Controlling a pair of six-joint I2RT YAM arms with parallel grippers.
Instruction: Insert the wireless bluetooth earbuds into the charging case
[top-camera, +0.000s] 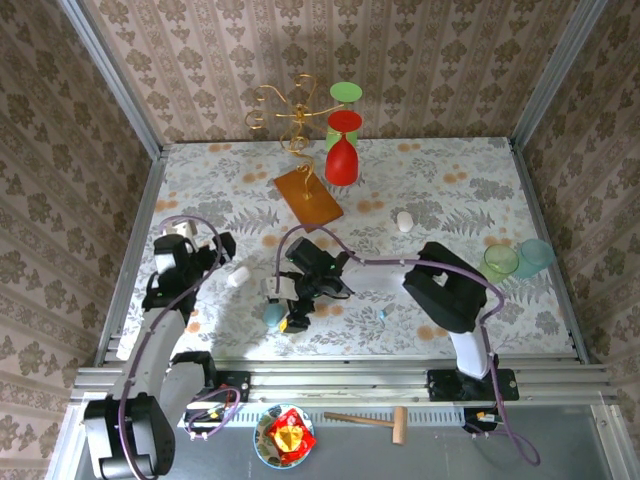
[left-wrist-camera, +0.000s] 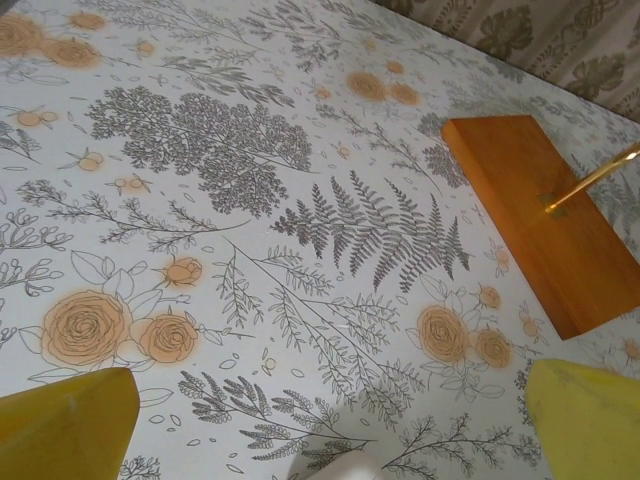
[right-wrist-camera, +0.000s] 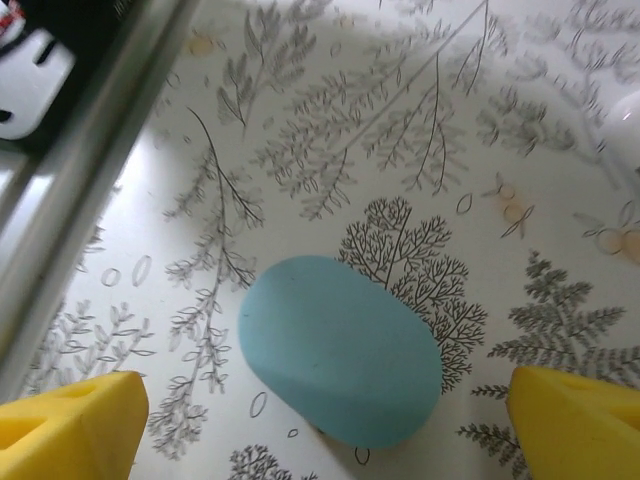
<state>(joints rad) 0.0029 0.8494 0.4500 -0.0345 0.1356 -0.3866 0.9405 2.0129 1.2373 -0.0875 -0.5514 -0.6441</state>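
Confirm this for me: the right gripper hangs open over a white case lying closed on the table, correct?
Not quite. The case is light blue, not white, as the right wrist view shows. The rest holds: the right gripper hangs open over it, and it lies closed on the table.

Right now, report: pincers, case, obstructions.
Left pincer open, white case beside it. Right pincer open, straddling shut blue case, no contact. No obstruction seen.
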